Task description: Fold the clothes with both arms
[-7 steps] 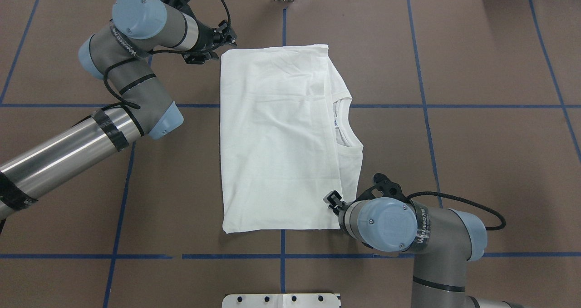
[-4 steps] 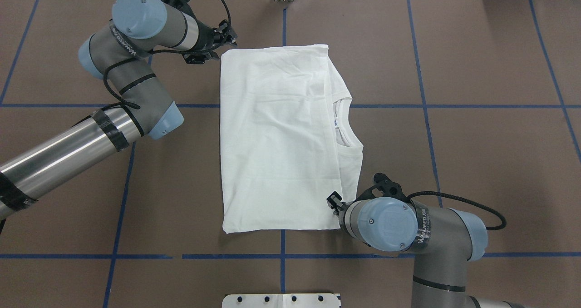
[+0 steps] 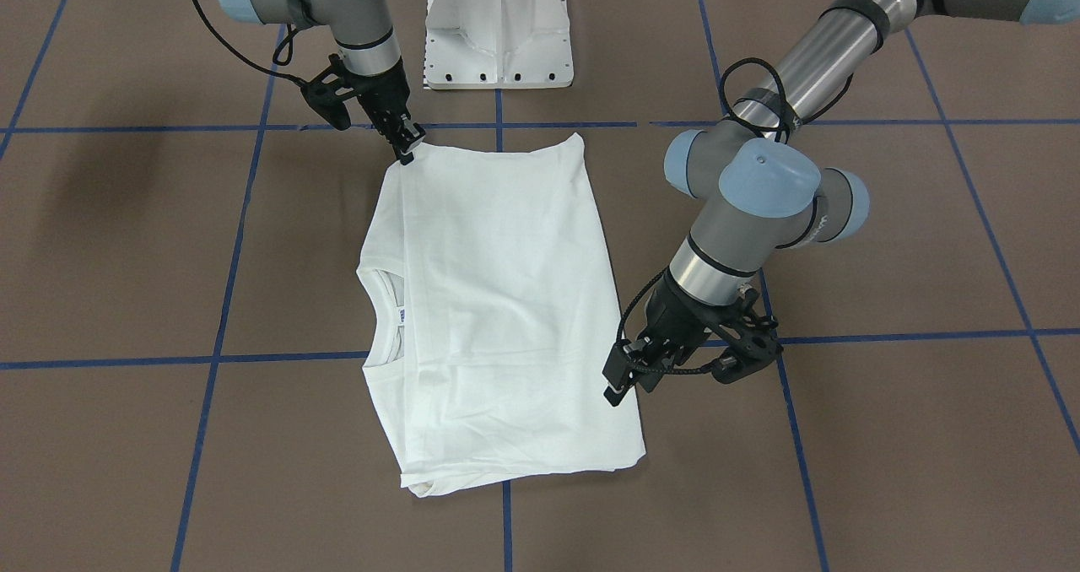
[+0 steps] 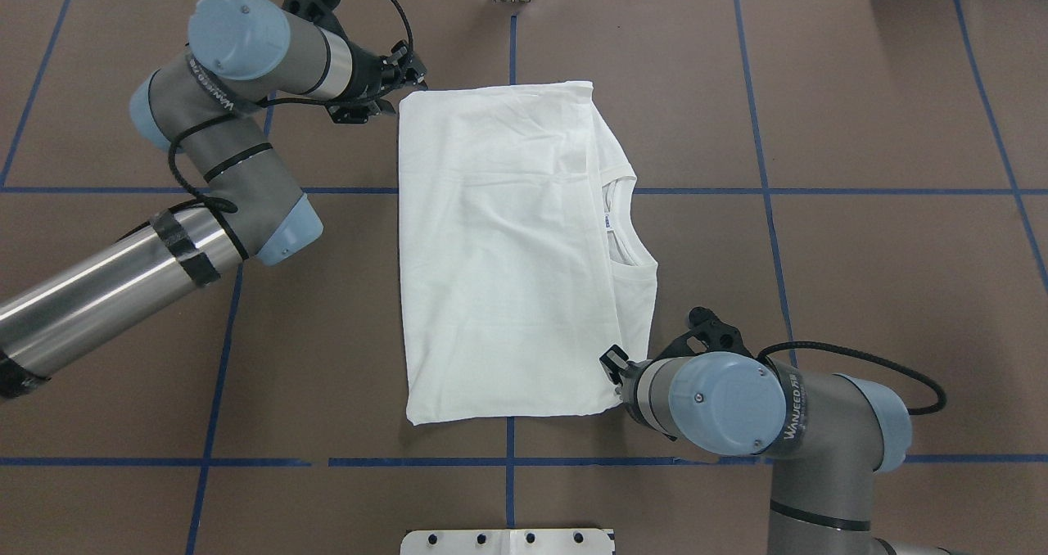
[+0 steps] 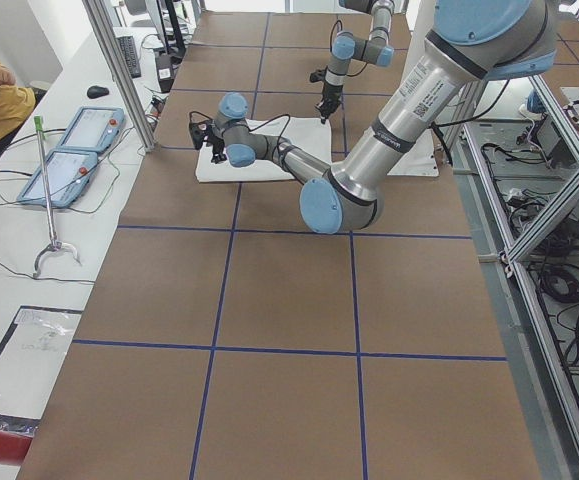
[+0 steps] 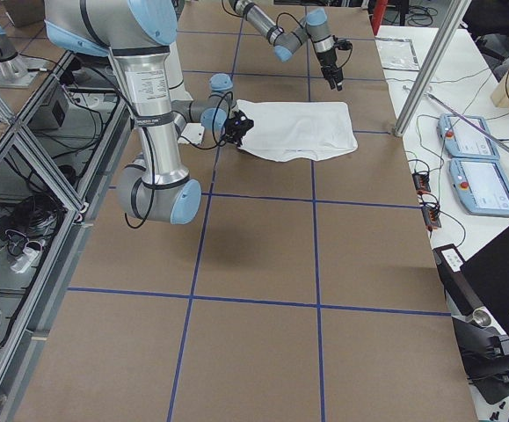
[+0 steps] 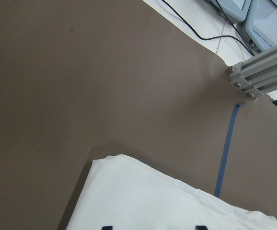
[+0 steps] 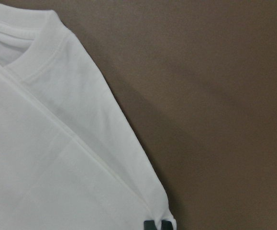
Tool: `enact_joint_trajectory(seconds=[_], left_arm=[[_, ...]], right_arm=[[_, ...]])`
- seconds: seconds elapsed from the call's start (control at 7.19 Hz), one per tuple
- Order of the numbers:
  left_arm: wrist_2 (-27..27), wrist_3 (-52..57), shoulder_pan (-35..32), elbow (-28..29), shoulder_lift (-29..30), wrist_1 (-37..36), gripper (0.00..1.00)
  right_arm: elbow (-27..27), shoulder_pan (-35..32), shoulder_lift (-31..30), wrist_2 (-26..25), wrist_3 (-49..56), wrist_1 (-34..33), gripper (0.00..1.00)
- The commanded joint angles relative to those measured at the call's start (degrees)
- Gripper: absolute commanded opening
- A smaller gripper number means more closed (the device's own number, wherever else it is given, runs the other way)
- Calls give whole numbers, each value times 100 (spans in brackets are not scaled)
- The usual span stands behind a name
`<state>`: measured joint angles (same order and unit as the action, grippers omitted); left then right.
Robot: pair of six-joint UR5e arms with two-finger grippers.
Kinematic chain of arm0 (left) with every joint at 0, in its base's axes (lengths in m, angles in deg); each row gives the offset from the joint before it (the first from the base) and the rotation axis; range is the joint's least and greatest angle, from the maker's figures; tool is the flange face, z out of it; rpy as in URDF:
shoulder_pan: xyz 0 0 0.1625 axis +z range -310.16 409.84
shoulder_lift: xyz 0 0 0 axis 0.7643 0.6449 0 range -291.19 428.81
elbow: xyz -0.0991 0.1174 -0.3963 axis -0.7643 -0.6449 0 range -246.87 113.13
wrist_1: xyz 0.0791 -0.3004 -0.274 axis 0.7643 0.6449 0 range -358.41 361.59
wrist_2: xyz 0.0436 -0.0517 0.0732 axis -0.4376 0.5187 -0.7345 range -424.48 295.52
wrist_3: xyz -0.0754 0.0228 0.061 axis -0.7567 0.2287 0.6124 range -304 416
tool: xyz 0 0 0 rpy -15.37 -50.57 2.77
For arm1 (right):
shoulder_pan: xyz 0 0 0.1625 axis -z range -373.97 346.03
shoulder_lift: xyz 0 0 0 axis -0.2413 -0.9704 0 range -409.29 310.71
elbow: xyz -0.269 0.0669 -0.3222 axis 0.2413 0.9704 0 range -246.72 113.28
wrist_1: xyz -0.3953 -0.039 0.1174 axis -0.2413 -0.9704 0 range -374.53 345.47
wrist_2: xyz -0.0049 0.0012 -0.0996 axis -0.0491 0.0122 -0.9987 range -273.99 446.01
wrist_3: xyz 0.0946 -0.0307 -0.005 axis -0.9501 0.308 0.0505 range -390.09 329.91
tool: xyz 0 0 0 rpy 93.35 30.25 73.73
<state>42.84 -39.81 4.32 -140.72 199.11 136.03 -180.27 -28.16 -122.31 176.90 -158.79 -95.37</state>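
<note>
The T-shirt (image 4: pixel 508 244) is plain white, its neck label (image 4: pixel 607 222) marked blue. The worktop (image 4: pixel 884 309) is brown with a grid of blue lines. The left arm (image 4: pixel 237 170) and right arm (image 4: pixel 819 424) are grey and silver with light-blue caps; left gripper (image 3: pixel 613 382) and right gripper (image 3: pixel 409 146) are black.

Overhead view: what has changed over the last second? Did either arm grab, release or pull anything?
The right gripper shut on the near right corner of the shirt. On the left arm the upper joints shifted a little leftward; the left gripper stayed open by the far left corner. No release shows, and the rest of the shirt lay unchanged.
</note>
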Motion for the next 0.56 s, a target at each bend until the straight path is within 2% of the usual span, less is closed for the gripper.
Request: enact_joint_trajectory(seconds=[0.0,0.28,0.42], left_arm=[[-157,-595,733,-1564,-732,-721,65],[-597,-1104,1744,-3188,-1862,-1189,65],[-946,-1515,2323,-3484,-2077,-1331,66]], right_arm=[[-343,-4,-265,26,3,-1,0],[-500,-4,-344,43,3,-1,0],[-588,-4,-388,43,3,-1,0]])
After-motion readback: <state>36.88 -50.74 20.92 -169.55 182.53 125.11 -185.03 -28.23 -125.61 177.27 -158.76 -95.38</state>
